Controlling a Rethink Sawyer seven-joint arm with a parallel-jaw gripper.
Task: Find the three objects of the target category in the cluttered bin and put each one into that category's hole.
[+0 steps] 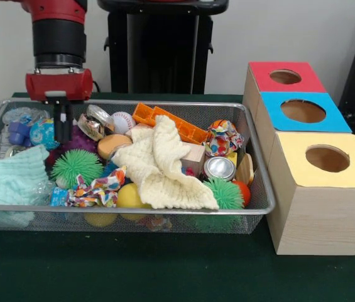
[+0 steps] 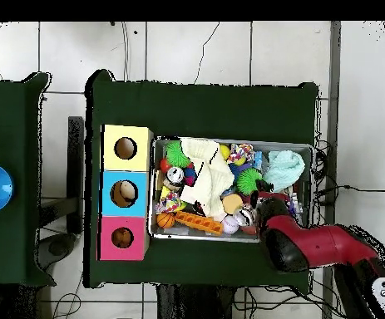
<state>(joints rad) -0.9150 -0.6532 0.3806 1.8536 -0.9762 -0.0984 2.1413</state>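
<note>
You see a pale wall (image 1: 290,31) behind, a white tiled floor (image 2: 187,50) below, and a dark green table (image 2: 204,104).

Cream cloth (image 1: 161,167) — over green spiky ball (image 1: 227,194), perhaps touching.

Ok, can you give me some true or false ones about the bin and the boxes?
1. The gripper hangs over the bin. True.
2. The red box stands nearest the front camera. False: the yellow box does; the red one is farthest back.
3. A cream cloth lies on top of the toys. True.
4. The blue box stands between the red and yellow ones. True.
5. The boxes stand inside the bin. False: they stand beside it on the table.
</note>
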